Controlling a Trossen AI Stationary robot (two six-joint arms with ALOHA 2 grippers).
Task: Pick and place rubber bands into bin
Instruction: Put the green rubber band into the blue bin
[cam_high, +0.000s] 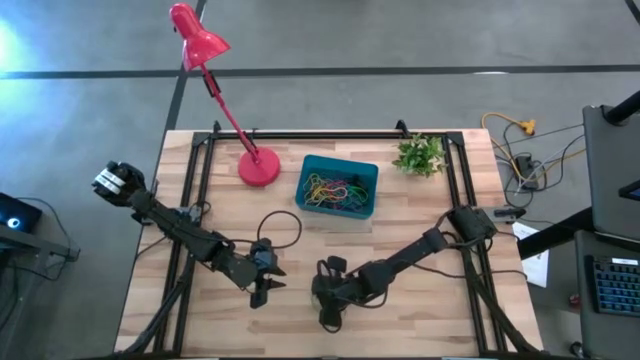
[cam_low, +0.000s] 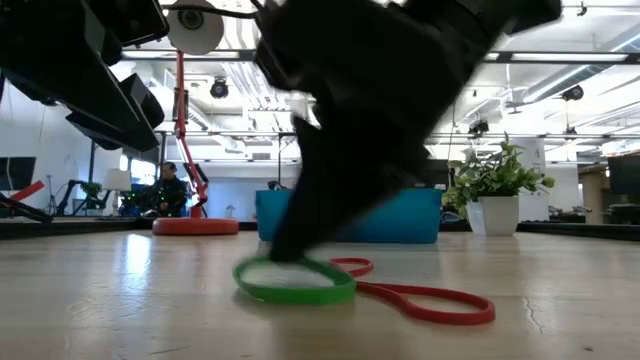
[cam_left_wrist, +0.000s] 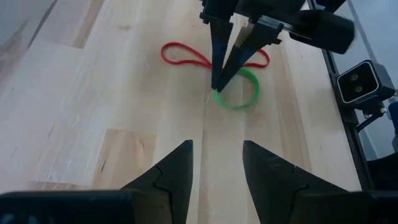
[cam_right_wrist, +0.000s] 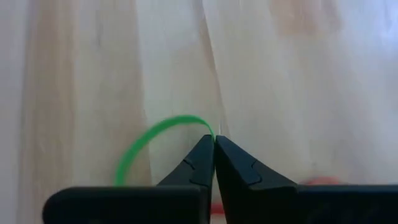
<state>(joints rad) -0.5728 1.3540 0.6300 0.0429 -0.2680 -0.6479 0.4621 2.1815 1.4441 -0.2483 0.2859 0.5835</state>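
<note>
A green rubber band (cam_left_wrist: 241, 94) lies flat on the wooden table near its front edge, with a red rubber band (cam_left_wrist: 181, 53) twisted into two loops beside it. My right gripper (cam_right_wrist: 214, 140) stands on the table, shut on the green band. Left of it, my left gripper (cam_left_wrist: 217, 155) hovers open above bare wood, with nothing between its fingers. The teal bin (cam_high: 307, 172) sits at the table's far middle and holds several coloured rubber bands (cam_high: 338, 190). My right gripper pinches the green band's rim (cam_right_wrist: 205, 126) at the very tips of its two fingers. The fingers slant down from above onto the side of the loop nearest the bin. The rest of the loop (cam_low: 296, 291) lies flat and slack on the table.
A red lamp stands with its round base (cam_high: 259, 168) left of the bin. A small potted plant (cam_high: 419, 154) is at the far right. A black cable loop (cam_high: 281, 229) of my left arm hangs above the table between the bin and the grippers.
</note>
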